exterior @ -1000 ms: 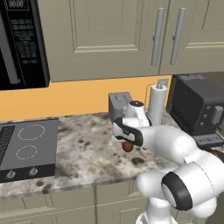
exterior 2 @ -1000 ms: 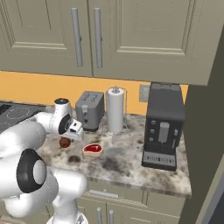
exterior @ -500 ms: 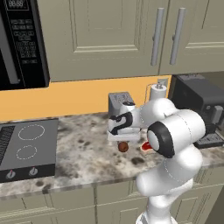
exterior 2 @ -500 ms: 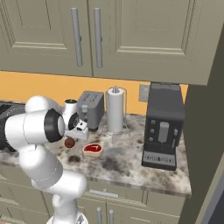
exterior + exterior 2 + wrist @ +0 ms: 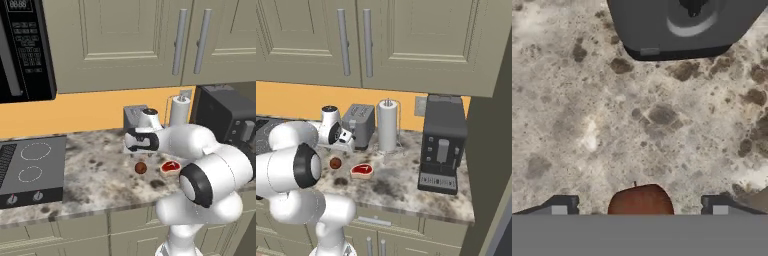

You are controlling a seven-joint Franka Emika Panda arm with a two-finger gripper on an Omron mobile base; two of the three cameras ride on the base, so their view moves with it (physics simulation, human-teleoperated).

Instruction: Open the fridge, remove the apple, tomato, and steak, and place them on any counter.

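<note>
No writing can be made out: the microwave panel carries rows of pale marks too small to read, and the black coffee machine shows no legible label.

The steak is a small flat red slab with a pale fat rim, lying on the speckled beige-and-brown table just right of a dark red-brown apple. In the hand view the apple shows a thin stem on top and rests on the stone between the two dark fingertips, which stand wide apart and clear of it. The claw hangs above the apple, jaws spread, gripping nothing; the steak lies near it to the right.

Behind stand a grey toaster and an upright paper towel roll, close together against the orange wall. The black cooktop bounds the stone on the left, the coffee machine on the right. Bare stone lies open between the apple and the front edge, and between steak and coffee machine.
</note>
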